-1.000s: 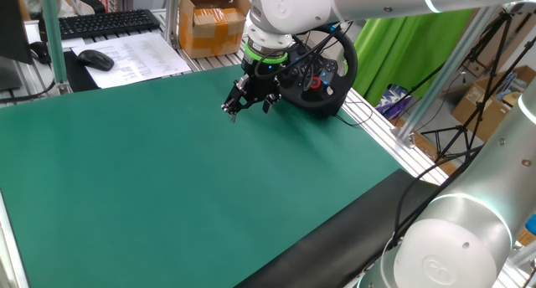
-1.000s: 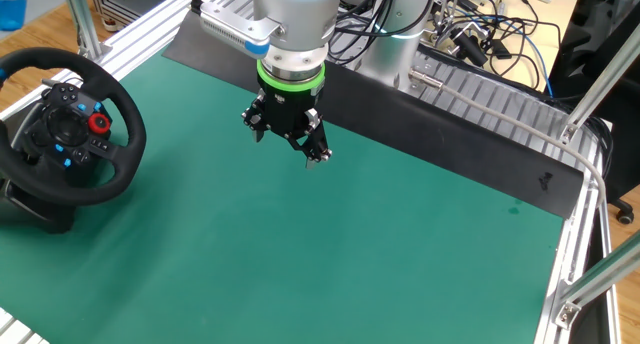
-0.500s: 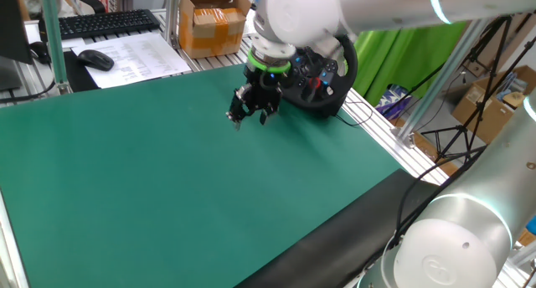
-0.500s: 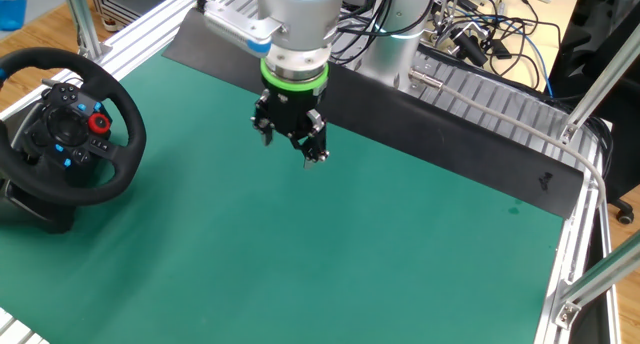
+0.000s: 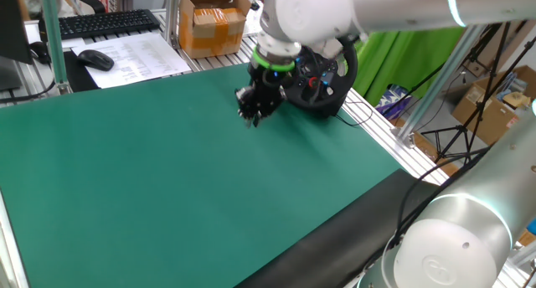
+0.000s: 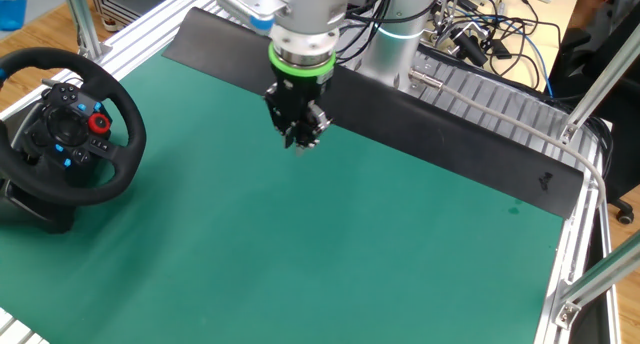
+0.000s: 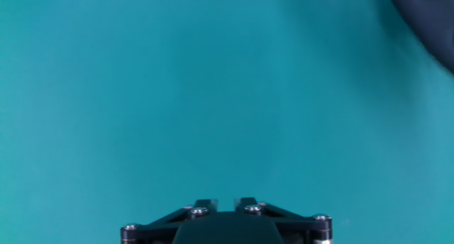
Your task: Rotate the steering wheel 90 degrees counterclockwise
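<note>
The steering wheel [image 6: 70, 124] is black with a thick rim, a red dial and blue buttons, and it stands upright on its base at the edge of the green mat. In one fixed view the wheel [image 5: 347, 66] is partly hidden behind my arm. My gripper [image 6: 300, 146] hangs over the mat, well apart from the wheel, pointing down. Its fingers stand close together with a narrow gap and nothing between them, which also shows in the hand view of the gripper [image 7: 223, 201]. A dark blurred edge [image 7: 425, 17] fills the top right corner of the hand view.
A cardboard box [image 5: 213, 24], a keyboard [image 5: 100, 22], a mouse [image 5: 95, 59] and papers lie beyond the mat's far side. Metal frame posts [image 5: 172, 20] border the table. Cables [image 6: 480, 34] and a black strip [image 6: 420, 134] run along the arm's side.
The jaws have drawn in from wide open to a narrow gap. The hand has shifted a little across the mat. The wheel has not moved.
</note>
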### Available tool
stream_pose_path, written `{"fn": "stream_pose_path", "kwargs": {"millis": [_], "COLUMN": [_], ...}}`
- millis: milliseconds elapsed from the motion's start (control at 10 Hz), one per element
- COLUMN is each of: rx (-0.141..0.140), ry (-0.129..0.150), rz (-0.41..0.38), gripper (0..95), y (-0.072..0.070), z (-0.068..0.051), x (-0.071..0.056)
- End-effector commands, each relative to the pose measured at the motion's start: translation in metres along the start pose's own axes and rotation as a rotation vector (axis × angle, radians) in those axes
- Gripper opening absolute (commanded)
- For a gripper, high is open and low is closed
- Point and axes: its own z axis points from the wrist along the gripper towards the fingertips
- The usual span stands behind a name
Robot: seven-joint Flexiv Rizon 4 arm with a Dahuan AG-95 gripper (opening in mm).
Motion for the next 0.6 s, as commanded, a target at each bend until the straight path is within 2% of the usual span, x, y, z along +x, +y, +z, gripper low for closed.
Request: {"fn": "stream_pose_path", "kwargs": {"millis": [100,400,600], "rx": [0.006,0.007,0.009], "ry": [0.021,0.025,0.024], "rz": [-0.105,-0.167,-0.189], "gripper": [0.0,0.0,0.0], "y": [-0.006,-0.018,-0.027], "z": [-0.013,-0.023,-0.025], "x": [-0.021,-0.047,-0.058]}}
